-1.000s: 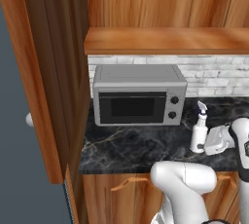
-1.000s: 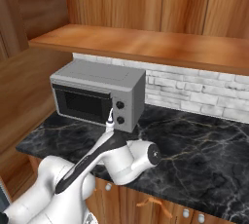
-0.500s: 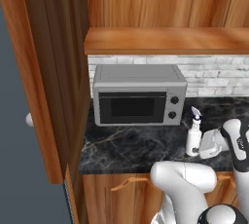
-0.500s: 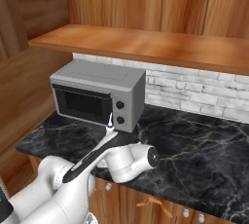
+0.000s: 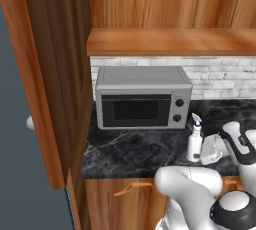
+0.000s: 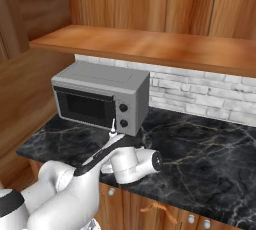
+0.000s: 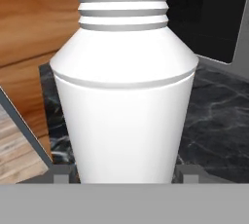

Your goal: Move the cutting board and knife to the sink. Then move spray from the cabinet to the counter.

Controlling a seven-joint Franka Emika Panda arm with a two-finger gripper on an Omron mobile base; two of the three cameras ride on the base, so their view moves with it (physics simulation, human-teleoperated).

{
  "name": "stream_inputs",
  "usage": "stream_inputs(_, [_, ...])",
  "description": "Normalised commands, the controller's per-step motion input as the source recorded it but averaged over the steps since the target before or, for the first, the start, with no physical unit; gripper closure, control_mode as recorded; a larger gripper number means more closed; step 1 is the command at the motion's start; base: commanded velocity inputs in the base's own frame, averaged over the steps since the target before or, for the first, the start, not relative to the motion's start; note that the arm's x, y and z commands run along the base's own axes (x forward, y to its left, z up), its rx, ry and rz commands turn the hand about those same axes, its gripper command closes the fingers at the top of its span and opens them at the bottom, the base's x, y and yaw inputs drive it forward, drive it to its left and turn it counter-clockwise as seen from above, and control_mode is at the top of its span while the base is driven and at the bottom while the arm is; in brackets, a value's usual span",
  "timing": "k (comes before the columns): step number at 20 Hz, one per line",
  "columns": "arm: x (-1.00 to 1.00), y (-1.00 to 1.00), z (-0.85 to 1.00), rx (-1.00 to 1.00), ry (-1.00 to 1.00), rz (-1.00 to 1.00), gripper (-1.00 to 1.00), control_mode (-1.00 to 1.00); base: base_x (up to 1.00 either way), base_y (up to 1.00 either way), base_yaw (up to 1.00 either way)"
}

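The spray (image 5: pixel 194 141) is a small white bottle with a grey-blue nozzle, upright in front of the microwave's right end. It is low over the black marble counter (image 5: pixel 130 149), and I cannot tell whether its base touches. My gripper (image 5: pixel 200 154) is shut on the bottle's lower body from the right. In the hand view the spray (image 7: pixel 124 106) stands close up, with the fingertips (image 7: pixel 187 172) pressed on either side of its base. In the right base view just the spray's nozzle (image 6: pixel 113 128) pokes up behind my arm. The cabinet shelf (image 5: pixel 170 41) lies above.
A grey microwave (image 5: pixel 142 99) stands at the back of the counter against the white brick wall. A tall wooden panel (image 5: pixel 55 74) closes off the left side. The counter (image 6: pixel 200 154) stretches on to the right of the microwave (image 6: pixel 100 96). Lower cupboards sit below the front edge.
My gripper has carried the spray downward and slightly left, from beside the microwave's knobs to low over the counter. Its grip has stayed the same.
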Motion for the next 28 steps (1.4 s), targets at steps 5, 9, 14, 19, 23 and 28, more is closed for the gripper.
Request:
stream_inputs(5, [0.16,-0.01,-0.20,0.00,0.00,0.03,1.00,-1.00,0.00,0.00,0.00])
stream_inputs(9, [0.20,0.00,-0.22,0.00,0.00,0.03,1.00,-1.00,0.00,0.00,0.00])
stream_inputs(14, [0.21,0.00,-0.18,0.00,0.00,0.02,1.00,-1.00,0.00,0.00,0.00])
stream_inputs(19, [0.16,0.00,-0.14,0.00,-0.01,0.02,1.00,-1.00,0.00,0.00,0.00])
stream_inputs(23, [0.01,0.01,-0.16,0.01,-0.12,0.02,1.00,-1.00,0.00,0.00,0.00])
stream_inputs(28, [0.00,0.02,-0.17,0.00,-0.16,0.00,1.00,-1.00,0.00,0.00,0.00])
